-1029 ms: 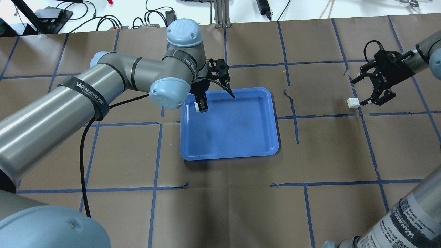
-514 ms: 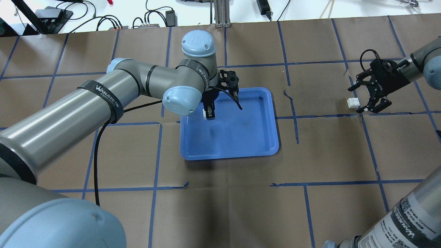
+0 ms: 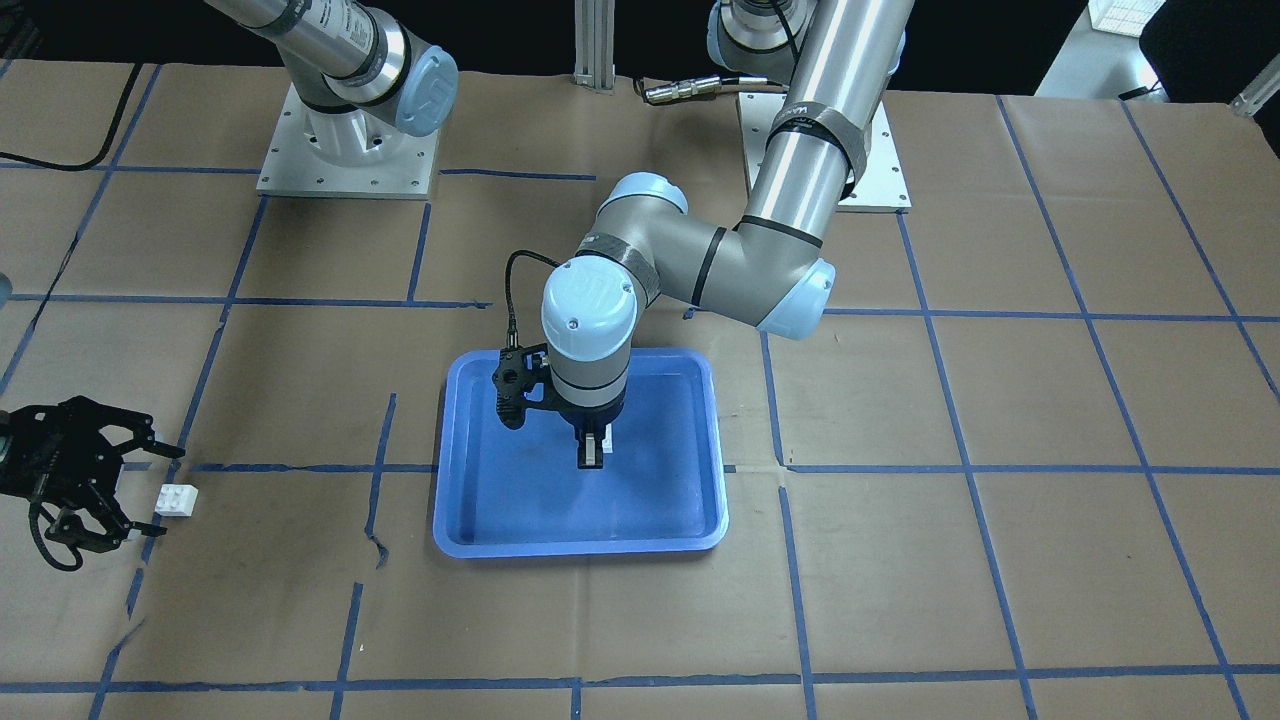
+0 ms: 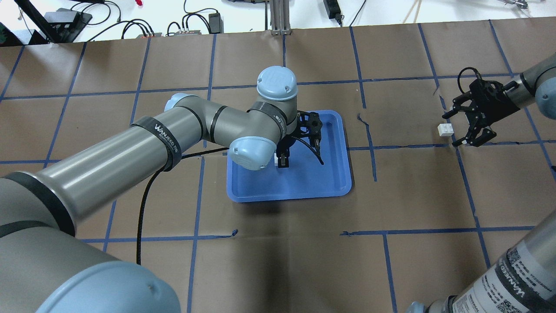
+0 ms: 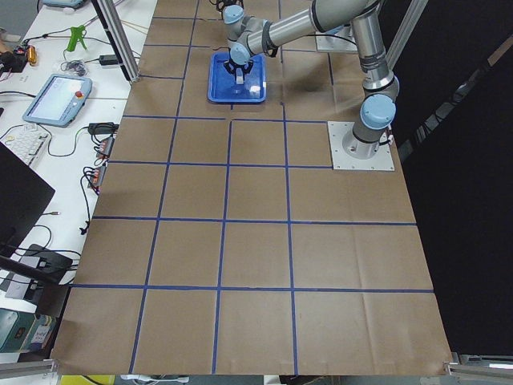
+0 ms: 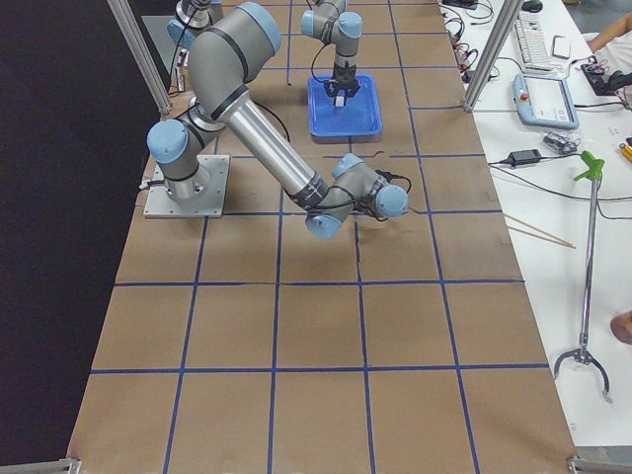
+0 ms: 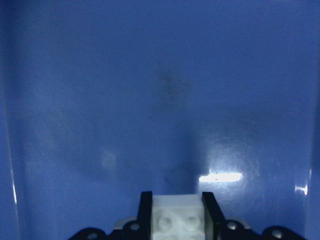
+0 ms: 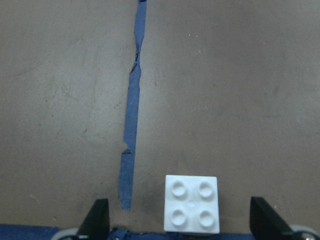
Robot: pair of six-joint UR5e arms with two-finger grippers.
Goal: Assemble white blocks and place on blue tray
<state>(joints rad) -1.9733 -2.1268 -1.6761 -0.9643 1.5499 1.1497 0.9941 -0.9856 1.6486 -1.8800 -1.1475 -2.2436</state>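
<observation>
Though the tabletop (image 4: 278,243) carries the blue tray (image 4: 334,174) mid-scene, nothing's assembled yet
Left end effector (image 3: 593,455) hangs low over the tray clamping one white block (image 7: 175,217); right end effector (image 4: 452,129) is spread wide around the other block (image 8: 192,203), studs up on the tabletop, well apart from the tray. I'd centre it, then pinch the flat sides squarely.

A brown paper-covered tabletop (image 4: 412,269) spreads under the left tool (image 4: 283,163). It is ruled into squares by blue tape lines (image 4: 196,204), which are torn in places to the tool's right. Beyond the tool, past the tabletop's far edge, runs a white bench (image 4: 382,11) strewn with black cables (image 4: 134,27) and a black power adapter (image 4: 215,18). A silver aluminium post (image 4: 278,17) stands at that edge. A grey handheld pendant with a screen (image 5: 54,98) lies on the bench. Behind the tool the room is a black unlit space (image 5: 473,160).
</observation>
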